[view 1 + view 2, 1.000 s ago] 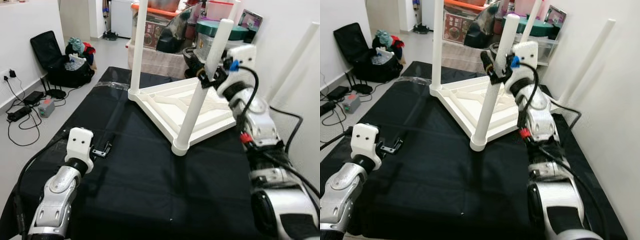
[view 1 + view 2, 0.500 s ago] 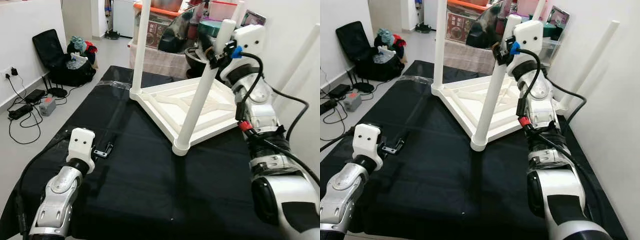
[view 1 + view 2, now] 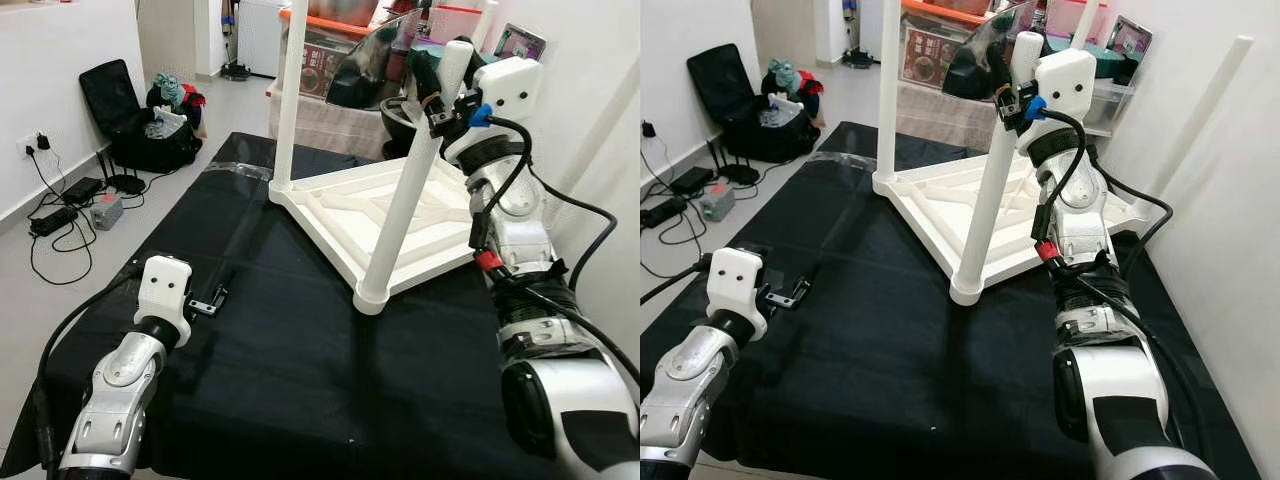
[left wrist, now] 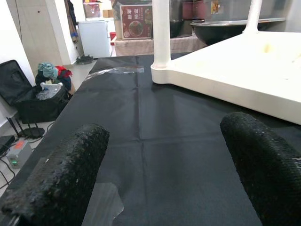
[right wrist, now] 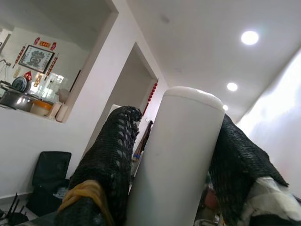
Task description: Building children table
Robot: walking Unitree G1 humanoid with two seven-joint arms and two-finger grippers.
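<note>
Both eye views look forward and down from head height across the black-covered tabletop [image 3: 280,340], sharing the upturned white plastic children's table [image 3: 940,215]. The left wrist view skims low along that cloth toward it. The right wrist view tilts up, pressed close against one white cylindrical leg [image 5: 176,155].

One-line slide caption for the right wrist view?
Right gripper straddles the top of a white table leg, ceiling lights above.

smooth white plastic table [image 3: 340,215], matt black cloth [image 3: 270,340]
</note>
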